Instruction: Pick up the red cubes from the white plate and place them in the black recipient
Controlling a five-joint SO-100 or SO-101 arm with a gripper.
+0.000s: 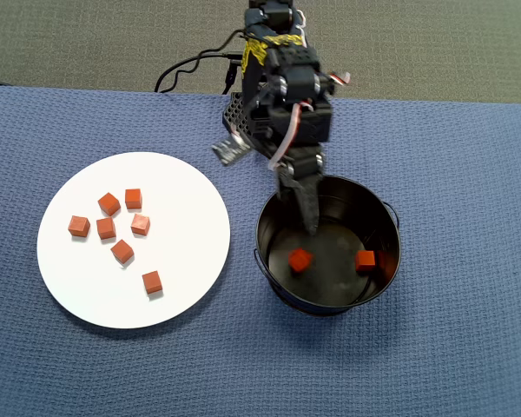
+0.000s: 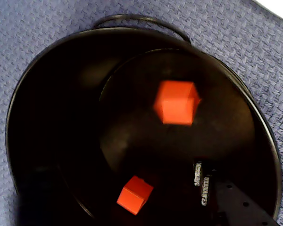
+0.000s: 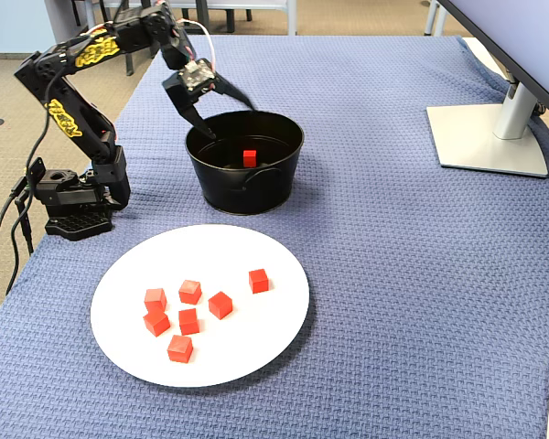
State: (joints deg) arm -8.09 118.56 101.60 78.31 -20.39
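Several red cubes (image 1: 122,251) lie scattered on the white plate (image 1: 182,187), which sits to the left of the pot in the overhead view and in front of it in the fixed view (image 3: 274,347). The black recipient (image 1: 273,287) holds two red cubes, one (image 1: 300,259) near the middle and one (image 1: 366,260) by the right wall. In the wrist view one cube (image 2: 177,102) is blurred and the other (image 2: 135,194) is sharp. My gripper (image 3: 231,122) hangs open over the pot's far rim with nothing between its fingers. One dark finger (image 2: 236,205) shows at the wrist view's lower right.
A blue woven cloth (image 1: 451,174) covers the table. The arm's base (image 3: 73,206) stands at the table's left edge in the fixed view, with cables (image 1: 191,69) behind it. A monitor stand (image 3: 489,137) is at the far right.
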